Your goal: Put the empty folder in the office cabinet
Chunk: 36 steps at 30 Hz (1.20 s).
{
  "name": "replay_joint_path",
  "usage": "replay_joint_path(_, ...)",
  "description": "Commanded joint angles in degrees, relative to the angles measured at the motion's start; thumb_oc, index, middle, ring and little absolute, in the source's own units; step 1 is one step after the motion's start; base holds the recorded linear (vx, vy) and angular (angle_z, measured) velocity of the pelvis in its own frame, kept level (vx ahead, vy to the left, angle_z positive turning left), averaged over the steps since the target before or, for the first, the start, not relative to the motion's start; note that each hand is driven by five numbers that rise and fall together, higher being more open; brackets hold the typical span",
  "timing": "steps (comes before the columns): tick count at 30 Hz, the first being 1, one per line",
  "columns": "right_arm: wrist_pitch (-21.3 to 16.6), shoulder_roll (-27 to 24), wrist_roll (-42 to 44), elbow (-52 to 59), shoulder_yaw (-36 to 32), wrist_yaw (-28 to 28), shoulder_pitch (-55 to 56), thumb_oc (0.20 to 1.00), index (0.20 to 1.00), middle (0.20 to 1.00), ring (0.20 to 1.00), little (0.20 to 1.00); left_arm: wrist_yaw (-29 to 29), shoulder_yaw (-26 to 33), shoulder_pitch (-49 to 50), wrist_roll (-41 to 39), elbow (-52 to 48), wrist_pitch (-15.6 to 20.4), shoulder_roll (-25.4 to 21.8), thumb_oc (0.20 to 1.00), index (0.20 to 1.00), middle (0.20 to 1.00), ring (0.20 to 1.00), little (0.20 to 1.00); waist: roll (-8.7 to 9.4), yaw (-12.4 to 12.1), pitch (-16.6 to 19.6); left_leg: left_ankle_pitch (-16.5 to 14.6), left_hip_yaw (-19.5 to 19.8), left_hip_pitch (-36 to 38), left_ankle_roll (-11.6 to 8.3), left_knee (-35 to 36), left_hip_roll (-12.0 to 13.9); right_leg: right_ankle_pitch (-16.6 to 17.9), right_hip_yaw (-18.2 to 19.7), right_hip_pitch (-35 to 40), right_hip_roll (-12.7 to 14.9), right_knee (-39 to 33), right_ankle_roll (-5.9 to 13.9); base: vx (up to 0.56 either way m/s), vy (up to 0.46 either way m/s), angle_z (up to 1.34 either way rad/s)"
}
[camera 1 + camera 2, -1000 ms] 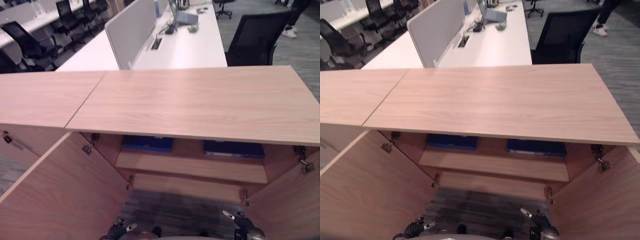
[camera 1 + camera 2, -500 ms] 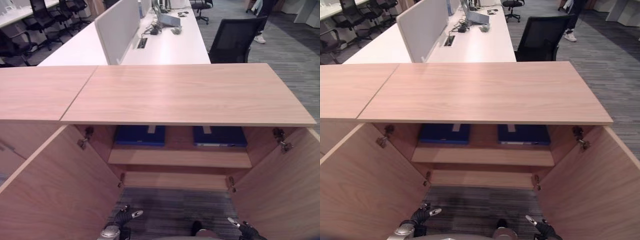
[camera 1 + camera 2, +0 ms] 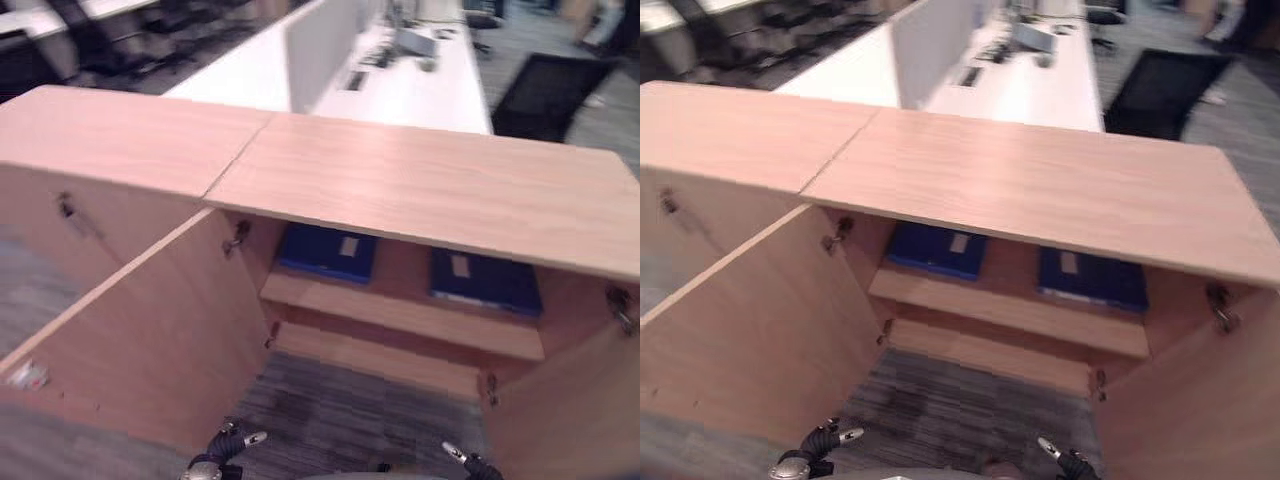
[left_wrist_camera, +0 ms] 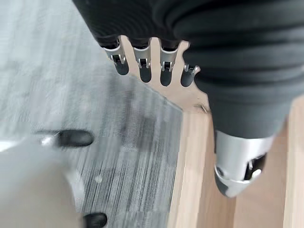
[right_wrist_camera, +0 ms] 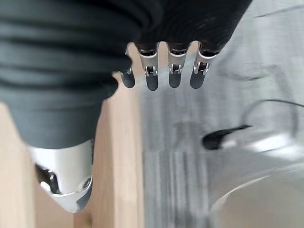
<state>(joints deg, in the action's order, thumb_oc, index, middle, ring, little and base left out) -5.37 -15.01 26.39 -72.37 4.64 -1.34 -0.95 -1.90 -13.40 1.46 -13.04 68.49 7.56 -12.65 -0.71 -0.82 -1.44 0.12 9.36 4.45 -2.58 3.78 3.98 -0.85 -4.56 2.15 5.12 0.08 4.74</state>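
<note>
Blue folders (image 3: 327,251), blank white labels (image 3: 348,246)

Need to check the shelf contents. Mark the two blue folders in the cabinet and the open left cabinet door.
Left blue folder (image 3: 325,252), left eye view, on its blue cover.
Right blue folder (image 3: 487,281), left eye view, on its blue cover.
Open left cabinet door (image 3: 150,330), left eye view, on its inner wooden face.

Head eyes down on cabinet (image 3: 420,190); wrists floorward.
</note>
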Motion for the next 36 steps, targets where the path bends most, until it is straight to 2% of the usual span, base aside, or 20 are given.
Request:
replay_joint_path(1, -1.6, 1.4, 0.6, 0.1, 0.6, -0.1, -0.5, 1.0, 1.0, 1.0, 1.0, 1.0, -1.1, 1.9, -4.0, 0.0, 0.0, 2.2, -1.6, 1.0, 1.0, 1.0, 1.0, 1.0, 3.52, 0.1, 0.0, -1.5, 0.2, -1.8, 0.16, -1.3, -3.9, -0.7, -0.6, 1.3, 1.7, 1.3, 3.44, 0.0, -0.084, 0.99)
replay_joint_path(2, -1.7, 1.5, -0.3, 0.3, 1.0, -0.1, 0.0, 1.0, 1.0, 1.0, 1.0, 1.0, -1.2, 1.6, -3.8, 0.4, 0.1, 2.2, -1.5, 1.0, 1.0, 1.0, 1.0, 1.0, 3.57, -0.9, -0.4, -1.1, 3.1, -1.9, -0.71, -0.9, -3.7, -1.8, -3.5, 2.6, 1.3, 0.4, 2.77, -0.03, -0.098, 0.93)
replay_joint_path(6, -1.8, 1.2, -1.1, 0.2, 0.8, -0.5, 0.6, 1.0, 1.0, 1.0, 1.0, 1.0, -1.5, 2.7, -3.2, -0.4, 0.9, 2.0, -1.5, 1.0, 1.0, 1.0, 1.0, 1.0, 3.62, -3.7, -1.5, 0.9, 8.0, -4.2, -2.54, -1.4, -3.5, -2.6, -9.2, 3.9, 0.5, -1.0, 1.73, -0.11, -0.091, 1.02)
replay_joint_path(7, -2.0, 1.0, -1.4, 0.0, 0.8, -0.9, 0.1, 1.0, 1.0, 1.0, 1.0, 1.0, -1.8, 3.2, -3.5, -1.2, 1.1, 2.0, -1.4, 1.0, 1.0, 1.0, 1.0, 1.0, 3.82, -4.7, -2.4, 1.7, 10.0, -6.7, -3.48, -2.7, -4.0, -2.6, -12.2, 4.4, 0.7, -1.7, 1.6, -0.21, -0.062, 1.58)
replay_joint_path(8, -2.1, 0.8, -1.7, 0.0, 0.8, -1.2, -0.3, 1.0, 1.0, 1.0, 1.0, 1.0, -1.9, 3.4, -3.6, -1.5, 1.3, 2.1, -1.3, 1.0, 1.0, 1.0, 1.0, 1.0, 4.0, -5.3, -2.8, 1.8, 10.1, -8.2, -3.74, -4.0, -4.3, -2.7, -13.8, 4.7, 0.9, -1.9, 1.62, -0.23, -0.016, 1.48)
replay_joint_path(10, -2.3, -0.1, -1.4, 0.3, 0.1, -2.0, -1.4, 1.0, 1.0, 1.0, 1.0, 1.0, -2.2, 3.6, -4.1, -3.0, 0.9, 2.3, -0.7, 1.0, 1.0, 1.0, 1.0, 1.0, 4.39, -5.2, -4.2, 1.5, 4.4, -11.8, -3.78, -8.4, -3.9, -2.3, -16.4, 4.6, 2.0, -1.9, 1.82, -0.23, 0.07, 0.97)
replay_joint_path(11, -2.3, -0.5, -1.1, 0.6, 0.0, -2.0, -2.0, 1.0, 1.0, 1.0, 1.0, 1.0, -2.4, 3.7, -4.1, -3.5, 0.6, 2.3, -0.2, 1.0, 1.0, 1.0, 1.0, 1.0, 4.58, -4.6, -4.5, 0.8, -3.3, -12.3, -3.13, -10.1, -1.8, -2.0, -18.2, 4.5, 2.8, -1.8, 1.82, -0.34, 0.161, 1.05)
replay_joint_path(12, -2.3, -0.9, -0.2, 0.7, -0.4, -2.1, -2.9, 1.0, 1.0, 1.0, 1.0, 1.0, -2.0, 4.3, -3.7, -3.8, -0.2, 2.4, 0.1, 1.0, 1.0, 1.0, 1.0, 1.0, 4.79, -3.5, -4.1, -0.2, -15.9, -11.5, -2.1, -12.0, 2.2, -1.1, -21.3, 3.8, 3.9, -1.8, 1.67, -0.29, 0.159, 1.22)
replay_joint_path(14, -2.2, -0.9, 0.8, 0.0, -1.0, -2.0, -3.1, 1.0, 1.0, 1.0, 1.0, 1.0, -1.9, 4.7, -2.9, -3.4, 0.1, 2.4, 0.2, 1.0, 1.0, 1.0, 1.0, 1.0, 4.65, -3.7, -3.6, -2.5, -19.1, -9.5, -2.71, -13.6, 3.0, -0.8, -22.9, 4.6, 4.5, -2.2, 1.54, -0.13, 0.155, 1.17)
replay_joint_path(15, -2.0, -0.4, 1.0, -0.1, -1.0, -1.7, -2.7, 1.0, 1.0, 1.0, 1.0, 1.0, -1.9, 4.6, -2.6, -3.0, 0.5, 2.3, 0.3, 1.0, 1.0, 1.0, 1.0, 1.0, 4.14, -3.5, -2.6, -2.6, -17.8, -6.9, -2.98, -10.0, 2.2, -0.6, -23.9, 5.0, 4.4, -2.0, 1.9, 0.0, 0.119, 0.67)
replay_joint_path(18, -2.0, 0.1, 0.6, -0.3, -1.1, -1.6, -2.0, 1.0, 1.0, 1.0, 1.0, 1.0, -1.8, 4.3, -2.5, -2.2, 0.7, 2.0, 0.0, 1.0, 1.0, 1.0, 1.0, 1.0, 4.11, -3.7, -1.7, -1.8, -16.1, -6.0, -2.56, -6.9, 0.9, -0.7, -24.4, 5.1, 4.7, -0.6, 2.11, 0.06, 0.146, 0.47)
replay_joint_path(20, -1.5, 0.8, 0.4, -0.3, -1.5, -1.3, -1.4, 1.0, 1.0, 1.0, 1.0, 1.0, -1.6, 3.8, -2.7, -1.0, 0.5, 1.4, -0.7, 1.0, 1.0, 1.0, 1.0, 1.0, 3.64, -3.4, -1.1, -0.8, -14.5, -4.0, -0.89, -2.1, -0.9, -2.0, -24.9, 3.3, 6.4, 5.7, 2.7, 0.05, 0.236, 0.54)
replay_joint_path(22, -1.5, 1.1, 0.4, -0.4, -1.5, -1.3, -1.3, 1.0, 1.0, 1.0, 1.0, 1.0, -1.6, 3.4, -2.9, -0.4, 0.3, 1.5, -0.9, 1.0, 1.0, 1.0, 1.0, 1.0, 3.33, -3.4, -1.1, -0.5, -13.9, -3.1, -0.17, -0.7, -1.6, -2.5, -24.9, 2.3, 7.5, 8.7, 3.02, 0.01, 0.189, 0.26)
replay_joint_path(24, -1.1, 1.5, 0.2, -0.4, -1.4, -1.2, -1.5, 1.0, 1.0, 1.0, 1.0, 1.0, -1.8, 3.0, -3.3, 0.9, 0.5, 1.4, -1.4, 1.0, 1.0, 1.0, 1.0, 1.0, 2.88, -3.1, -1.4, -0.7, -12.8, -1.9, 0.85, 0.5, -2.4, -2.0, -24.5, 0.6, 9.7, 13.6, 3.87, 0.0, 0.198, 0.25)
replay_joint_path(25, -0.9, 2.2, 0.5, -0.4, -1.5, -1.0, -1.7, 1.0, 1.0, 1.0, 1.0, 1.0, -1.9, 3.3, -4.0, 0.3, 0.7, 1.4, -1.9, 1.0, 1.0, 1.0, 1.0, 1.0, 2.78, -2.8, -2.1, -0.4, -11.6, -1.5, 1.47, 0.7, -3.1, 0.1, -22.0, -0.7, 10.8, 17.0, 5.35, -0.01, 0.108, 0.42)
replay_joint_path(26, -1.0, 2.6, 1.0, -0.6, -1.2, -0.7, -1.8, 1.0, 1.0, 1.0, 1.0, 1.0, -2.0, 3.7, -4.2, -0.6, 1.2, 1.7, -2.1, 1.0, 1.0, 1.0, 1.0, 1.0, 2.91, -2.3, -2.2, -0.5, -10.3, -1.3, 1.43, 0.9, -3.3, -1.0, -16.5, -1.3, 8.6, 14.4, 5.14, 0.02, 0.025, 0.53)
replay_joint_path(27, -1.1, 2.8, 1.4, -0.6, -0.8, -0.6, -1.8, 1.0, 1.0, 1.0, 1.0, 1.0, -2.0, 3.7, -4.3, -0.8, 1.6, 1.9, -2.2, 1.0, 1.0, 1.0, 1.0, 1.0, 3.23, -2.1, -2.0, -0.4, -9.5, -1.5, 1.36, 1.0, -3.7, -1.3, -12.9, -1.3, 6.7, 10.0, 4.49, 0.03, -0.024, 0.46)
replay_joint_path(28, -1.1, 2.8, 1.4, -0.6, -0.8, -0.6, -1.8, 1.0, 1.0, 1.0, 1.0, 1.0, -2.0, 3.7, -4.3, -0.8, 1.6, 2.0, -2.2, 1.0, 1.0, 1.0, 1.0, 1.0, 3.19, -2.2, -1.9, -0.2, -9.6, -1.7, 1.36, 1.1, -3.6, -1.0, -12.9, -1.3, 6.6, 9.6, 4.45, 0.04, -0.038, 0.34)
replay_joint_path(30, -1.0, 2.6, 1.0, -0.7, -0.3, -0.9, -2.1, 1.0, 1.0, 1.0, 1.0, 1.0, -2.0, 3.1, -4.2, -0.2, 1.7, 2.0, -2.2, 1.0, 1.0, 1.0, 1.0, 1.0, 3.24, -1.9, -1.6, -0.1, -8.8, -2.1, 1.24, 1.2, -3.9, 0.0, -9.8, -1.8, 5.3, 5.9, 4.79, 0.05, -0.02, 0.3)
replay_joint_path(36, -1.3, 2.5, 0.0, -0.9, 0.2, -0.6, -0.4, 1.0, 1.0, 1.0, 1.0, 1.0, -2.2, 3.9, -3.3, -0.3, 3.0, 2.5, -1.3, 1.0, 1.0, 1.0, 1.0, 1.0, 3.32, -1.5, 0.2, -0.8, -8.3, -1.6, 0.55, 1.2, -4.3, 2.0, -10.1, 1.5, 4.6, -0.8, 4.62, 0.1, -0.024, 0.07)
